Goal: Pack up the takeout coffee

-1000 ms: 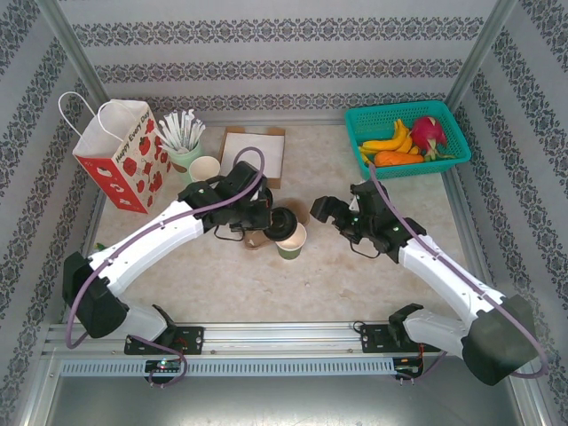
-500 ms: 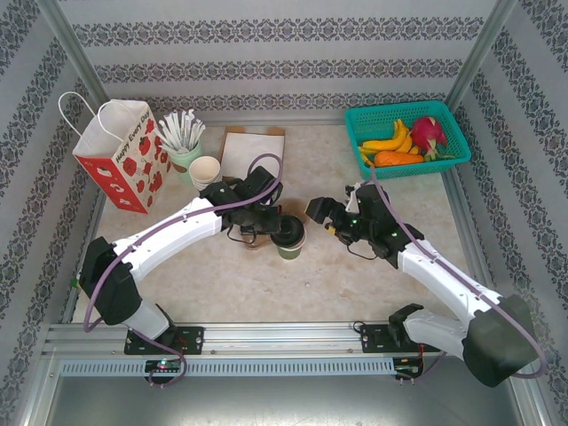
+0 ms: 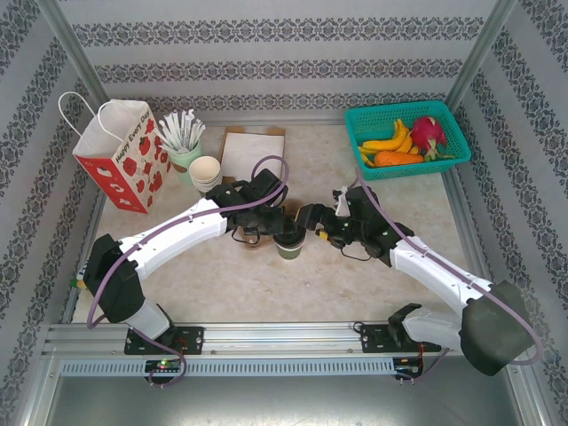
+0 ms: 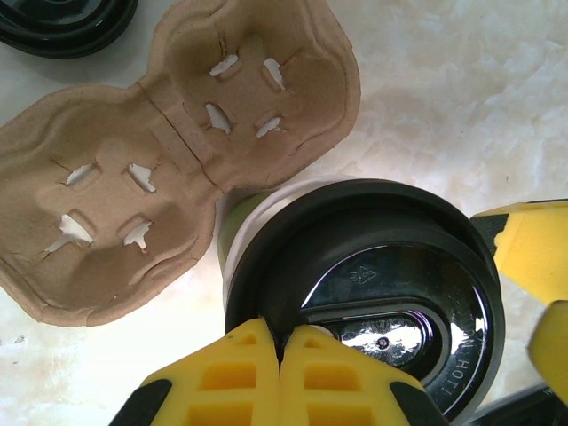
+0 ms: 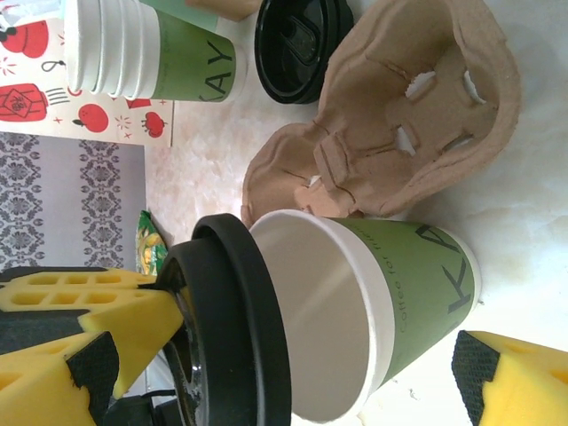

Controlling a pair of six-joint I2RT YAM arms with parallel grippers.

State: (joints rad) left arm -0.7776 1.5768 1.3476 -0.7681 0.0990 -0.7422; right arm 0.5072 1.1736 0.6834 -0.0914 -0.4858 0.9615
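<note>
With both arms reaching in from the near edge, the action is mid-table (image 3: 355,284). The left gripper (image 4: 281,342) has its fingers pressed together on the near rim of the black lid (image 4: 390,293), with nothing else in them. The right gripper (image 3: 315,224) has its fingers wide apart and holds nothing. It's moving in just beside the takeout coffee (image 5: 417,284), on the cup's right.

The cup stands upright, long axis vertical, right against the pulp carrier (image 4: 133,177) — touching or only beside, can't tell.

The relation that matters is that the lid isn't flat on the rim. From the right wrist it's cocked: one edge at the rim, the other lifted, the cup's white inside showing. From the left wrist it looks off-centre over the mouth. My read is that this is the capping step. The lid needs levelling, then a push straight down the cup's axis. The left arm owns the lid, and the right looks placed to brace the body. Both are about equally near.

Further back are a spare lid (image 5: 302,40), a stack of lidless cups (image 3: 205,171) and a green cup of sticks (image 3: 182,142). The paper bag (image 3: 120,155) is far left — likely the destination.
</note>
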